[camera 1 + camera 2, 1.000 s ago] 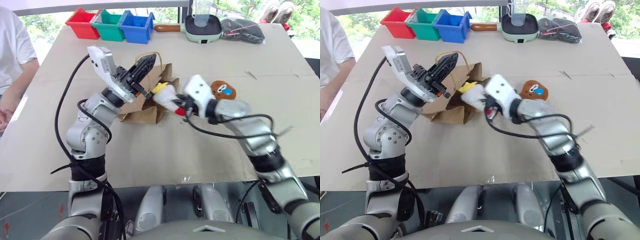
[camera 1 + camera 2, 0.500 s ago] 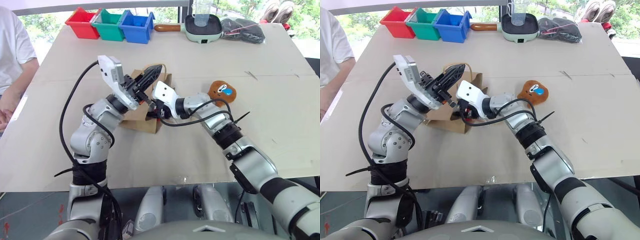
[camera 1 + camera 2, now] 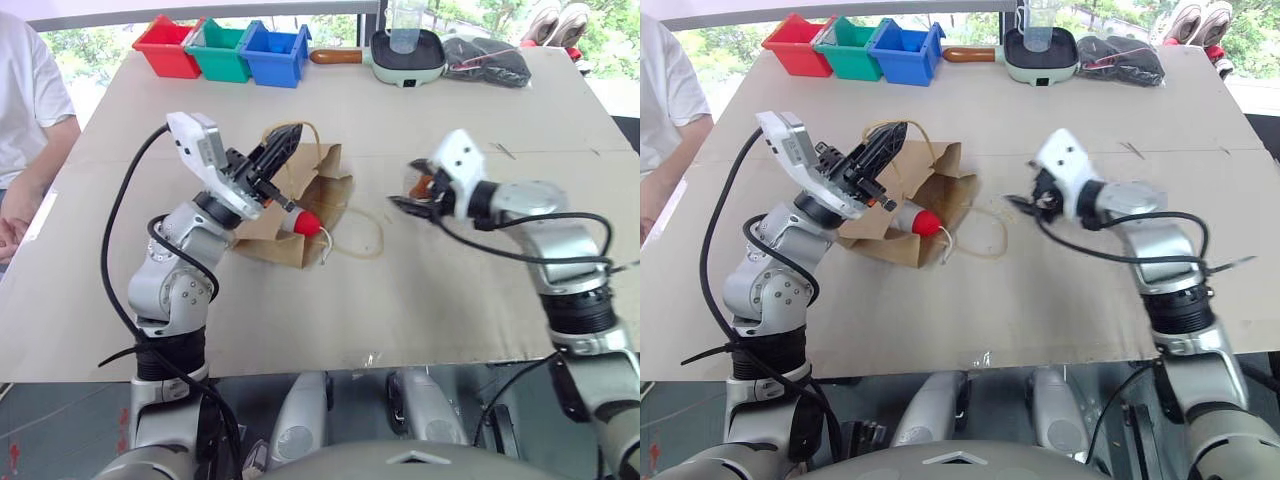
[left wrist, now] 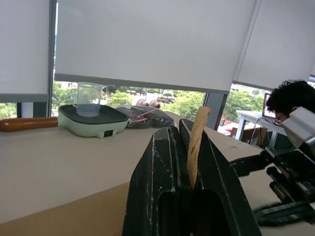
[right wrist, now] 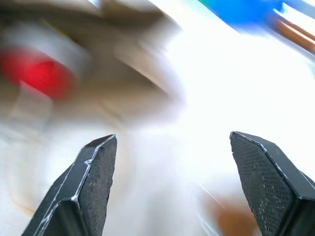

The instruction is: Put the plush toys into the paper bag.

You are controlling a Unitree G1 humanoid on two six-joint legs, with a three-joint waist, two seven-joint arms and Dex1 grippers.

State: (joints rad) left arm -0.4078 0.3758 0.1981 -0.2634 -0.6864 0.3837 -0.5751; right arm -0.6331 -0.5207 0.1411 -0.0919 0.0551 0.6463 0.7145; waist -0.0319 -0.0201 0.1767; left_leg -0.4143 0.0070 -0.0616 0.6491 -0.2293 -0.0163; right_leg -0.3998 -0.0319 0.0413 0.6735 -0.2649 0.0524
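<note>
brown plush toy sits behind the spread right gripper: close squarely on it while the left gripper, pinching a handle, holds the paper bag open.

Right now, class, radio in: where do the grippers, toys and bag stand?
Left gripper shut on bag handle. Right gripper open, empty. White toy red tip poking from paper bag mouth. Brown toy mostly hidden behind right gripper.

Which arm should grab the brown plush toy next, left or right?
Right. The right gripper is open and empty, right beside the brown plush toy. The left gripper is shut on the paper bag handle, holding it up, so it looks better kept there.
</note>
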